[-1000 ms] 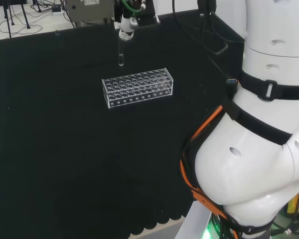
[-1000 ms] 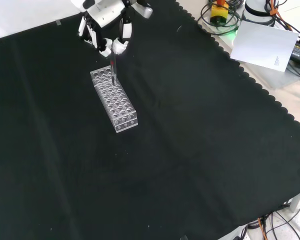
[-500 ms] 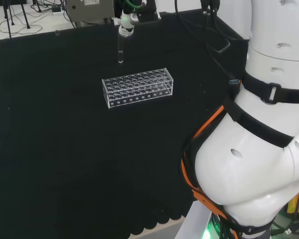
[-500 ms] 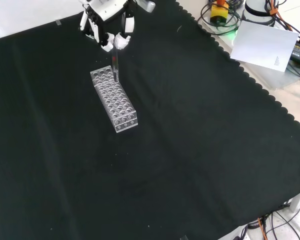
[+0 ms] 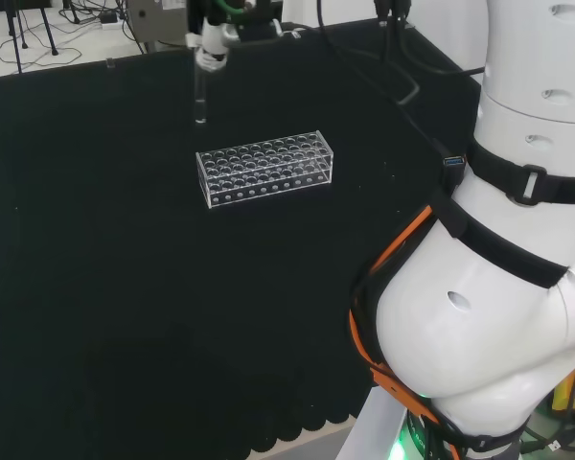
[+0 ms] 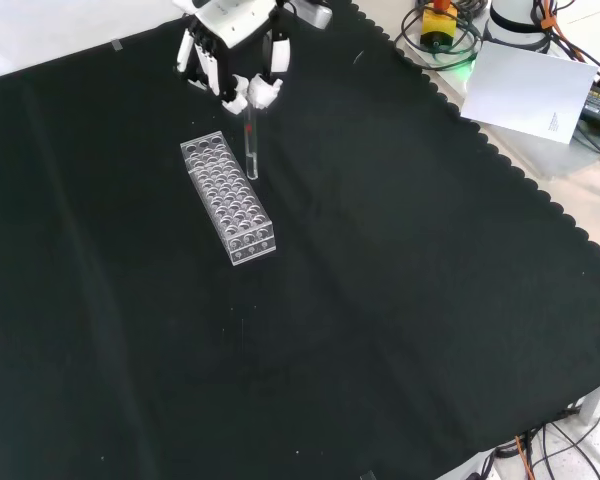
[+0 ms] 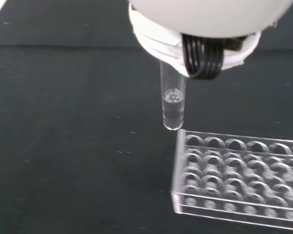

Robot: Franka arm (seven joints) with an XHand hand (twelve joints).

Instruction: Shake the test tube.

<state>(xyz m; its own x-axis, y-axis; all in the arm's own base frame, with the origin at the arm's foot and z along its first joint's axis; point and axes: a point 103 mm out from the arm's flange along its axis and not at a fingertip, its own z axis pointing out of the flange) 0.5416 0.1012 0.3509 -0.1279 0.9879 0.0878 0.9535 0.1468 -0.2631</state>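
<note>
A clear test tube hangs upright in the air, pinched at its top by the black and white hand. In the wrist view the tube's rounded bottom floats above the cloth, just off one end of the clear plastic tube rack. In the head view the tube is above and left of the rack's left end. In the front view it hangs beside the rack's far right edge. The rack's holes look empty.
The rack stands alone on the black cloth. The arm's big white links take up the right of the head view. Cables and a white sheet lie beyond the cloth's scalloped edge at the front view's top right.
The hand has carried the tube sideways: leftward in the head view, rightward and a little lower in the front view. The rack has stayed put.
</note>
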